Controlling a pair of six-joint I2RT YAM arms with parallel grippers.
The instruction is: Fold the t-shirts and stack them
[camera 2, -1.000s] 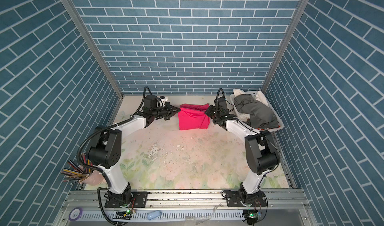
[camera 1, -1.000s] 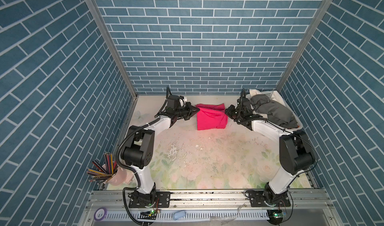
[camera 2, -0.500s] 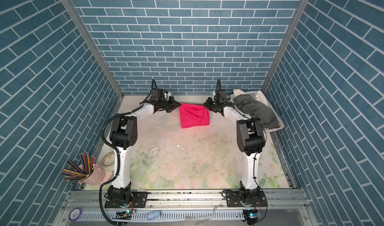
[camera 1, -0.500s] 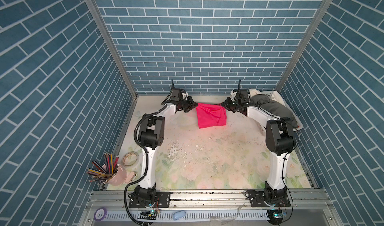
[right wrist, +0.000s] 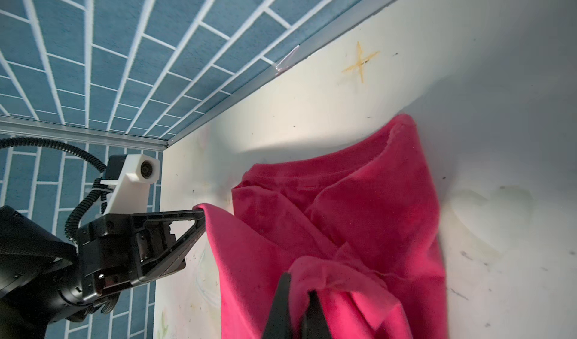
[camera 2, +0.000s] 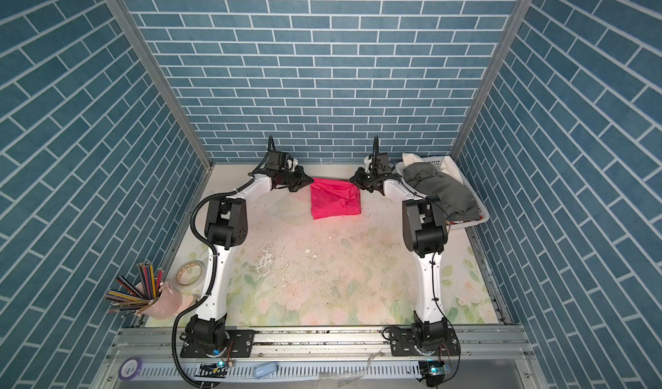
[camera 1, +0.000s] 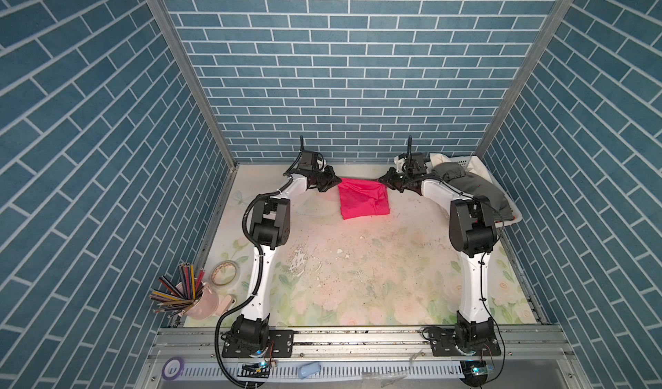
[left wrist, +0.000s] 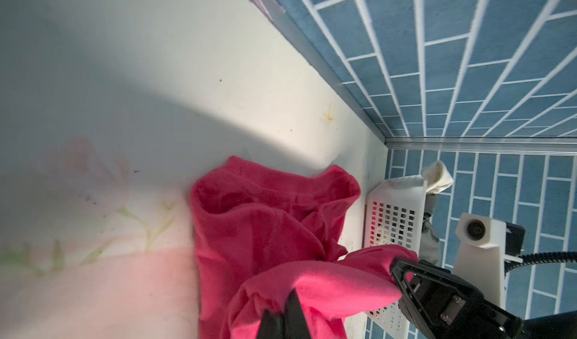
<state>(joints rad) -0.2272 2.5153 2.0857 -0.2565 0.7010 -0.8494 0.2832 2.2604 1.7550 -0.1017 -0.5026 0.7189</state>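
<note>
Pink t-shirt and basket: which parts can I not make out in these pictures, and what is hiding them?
- Under the dark grey t-shirt, both top views: it covers what else lies in the basket.
- Lower layers of the pink t-shirt, all views: its own top layer covers them.
- The left gripper, left wrist view: the picture's bottom edge cuts off all but the fingertips.
- The right gripper, right wrist view: the same.

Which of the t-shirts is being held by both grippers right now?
The pink t-shirt: the left gripper and right gripper pinch its far edge. The dark grey t-shirt and white cloth lie in the basket.
</note>
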